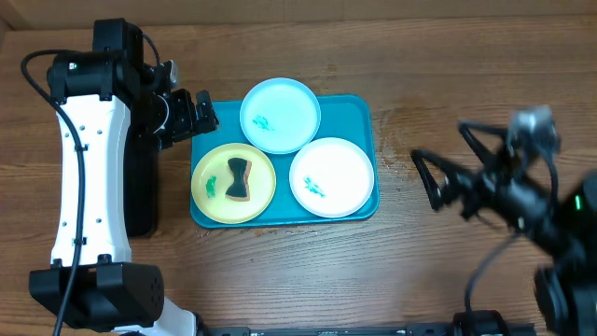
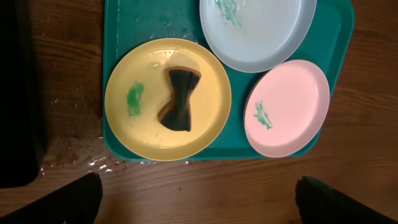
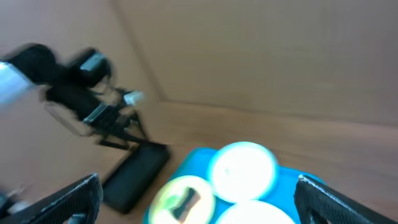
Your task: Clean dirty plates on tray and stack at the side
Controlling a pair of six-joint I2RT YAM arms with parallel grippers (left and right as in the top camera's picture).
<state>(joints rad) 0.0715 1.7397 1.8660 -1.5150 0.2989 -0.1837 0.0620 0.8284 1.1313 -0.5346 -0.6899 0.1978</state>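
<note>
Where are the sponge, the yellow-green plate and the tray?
sponge (image 2: 179, 99), left wrist view, its narrow middle.
yellow-green plate (image 2: 214, 106), left wrist view, bare right side.
tray (image 1: 352, 116), overhead view, bare top-right corner.

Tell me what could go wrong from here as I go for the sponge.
1. The sponge lies flat on the yellow-green plate; a pinch may lift or shove that plate into the light blue plate close beside it.
2. Water has pooled on the table beside the tray; plates stacked there might slide.

Three plates (image 1: 280, 114) in tray (image 1: 350, 117), sponge (image 1: 240, 178) on one.
</note>
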